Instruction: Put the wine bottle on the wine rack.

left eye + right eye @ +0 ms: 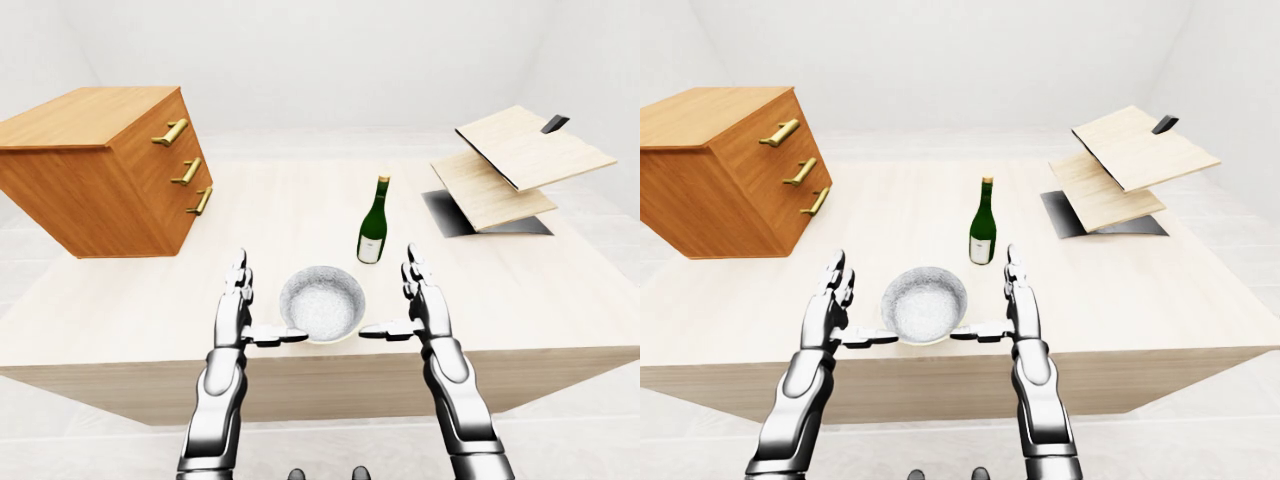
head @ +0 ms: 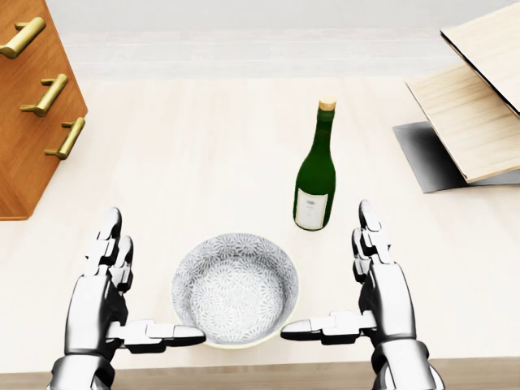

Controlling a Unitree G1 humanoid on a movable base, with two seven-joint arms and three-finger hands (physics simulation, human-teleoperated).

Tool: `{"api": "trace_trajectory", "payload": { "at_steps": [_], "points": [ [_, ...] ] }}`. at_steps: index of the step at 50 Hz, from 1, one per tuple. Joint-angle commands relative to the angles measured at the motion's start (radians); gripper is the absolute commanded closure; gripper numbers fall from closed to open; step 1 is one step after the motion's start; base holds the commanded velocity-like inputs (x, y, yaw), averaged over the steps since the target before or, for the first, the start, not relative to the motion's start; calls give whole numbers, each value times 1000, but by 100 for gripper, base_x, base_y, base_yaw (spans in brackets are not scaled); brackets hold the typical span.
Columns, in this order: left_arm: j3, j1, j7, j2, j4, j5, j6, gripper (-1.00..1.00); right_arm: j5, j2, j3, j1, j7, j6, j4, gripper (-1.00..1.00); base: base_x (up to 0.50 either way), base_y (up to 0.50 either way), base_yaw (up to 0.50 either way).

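A green wine bottle (image 2: 315, 171) with a white label and a cork stands upright on the pale wooden table (image 2: 195, 146), just above the bowl in the head view. The wine rack (image 1: 520, 160), made of slanted light wooden boards on a dark base, sits at the table's right side, well apart from the bottle. My left hand (image 2: 150, 280) and right hand (image 2: 327, 272) hover open over the table's near edge, palms facing each other, thumbs pointing inward. The right hand's fingertips (image 2: 366, 215) are just right of and below the bottle, not touching it.
A white patterned bowl (image 2: 234, 288) lies between my two hands, their thumbs close to its rim. A brown drawer cabinet (image 1: 100, 165) with brass handles stands tilted at the table's left. The table's near edge (image 1: 320, 362) runs under my forearms.
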Motion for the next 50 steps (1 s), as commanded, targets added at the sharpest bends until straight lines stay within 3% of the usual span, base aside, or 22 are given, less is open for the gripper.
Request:
{"api": "trace_trajectory", "payload": {
  "at_steps": [1, 10, 13, 36, 48, 50],
  "points": [
    [19, -29, -26, 18, 26, -13, 3, -100, 38, -3, -39, 38, 37, 8, -68, -100, 0, 0, 0],
    [30, -16, -47, 15, -67, -15, 55, -100, 60, -19, -32, 67, 22, 60, -168, -100, 0, 0, 0],
    [27, 5, -48, 11, -124, -11, 76, -100, 65, -22, -32, 77, 22, 60, -202, -100, 0, 0, 0],
    [5, 32, -44, -8, -221, 19, 79, -100, 66, -28, -32, 89, 28, 60, -204, -100, -45, -11, 0],
    [-5, 32, -38, -12, -211, 31, 79, -100, 59, -32, -35, 85, 41, 44, -183, -100, -17, -47, 0],
    [-7, 34, -38, -13, -218, 30, 79, -100, 73, -31, -38, 85, 50, 60, -186, -100, 0, -50, 0]
  ]
}}
